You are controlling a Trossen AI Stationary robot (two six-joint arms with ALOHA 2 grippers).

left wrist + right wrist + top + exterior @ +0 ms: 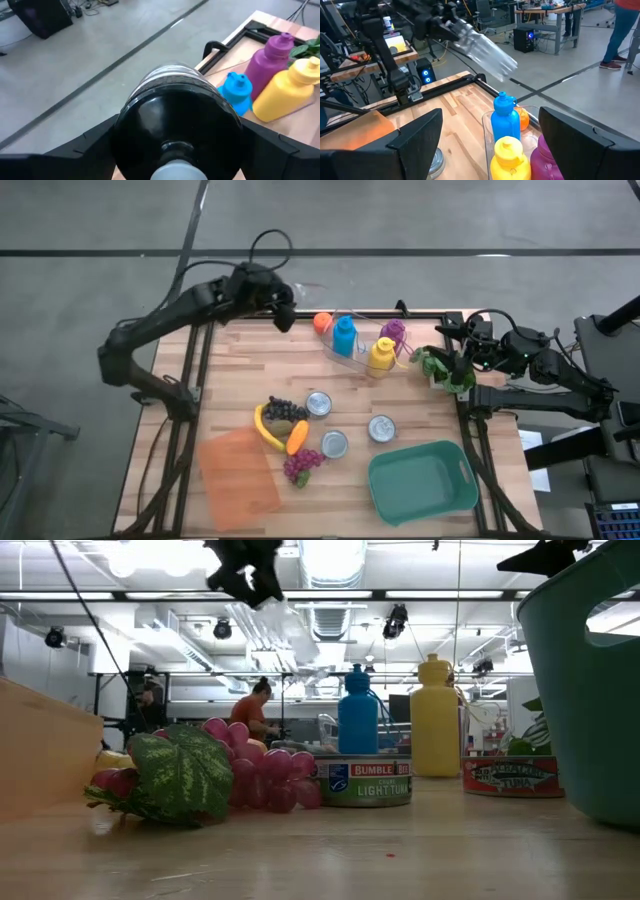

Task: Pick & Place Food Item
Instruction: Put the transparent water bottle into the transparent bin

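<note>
My left gripper (282, 308) is up over the table's far left corner, shut on a clear ribbed bottle (485, 47) with a black end (177, 125). The bottle slants out past the fingers toward the far edge (303, 288). Food lies mid-table: a banana (265, 430), dark grapes (285, 410), a carrot (297, 437), purple grapes (302, 465) and three tuna cans (319, 404). An orange (322, 322) lies at the far edge. My right gripper (490, 140) waits open at the right edge, beside a leafy green (445, 372). My left gripper pinches the bottle's black end (130, 135) between its two fingers (82, 145), one on each side. The clear body (172, 80) reaches forward past the fingers, slanting down. The bottle is lifted clear, high above the table.
A clear tray at the far edge holds blue (345, 335), yellow (382, 357) and purple (393, 332) bottles. A teal bin (422, 480) stands near right, an orange board (238, 470) near left. A person works in the room behind (255, 710).
</note>
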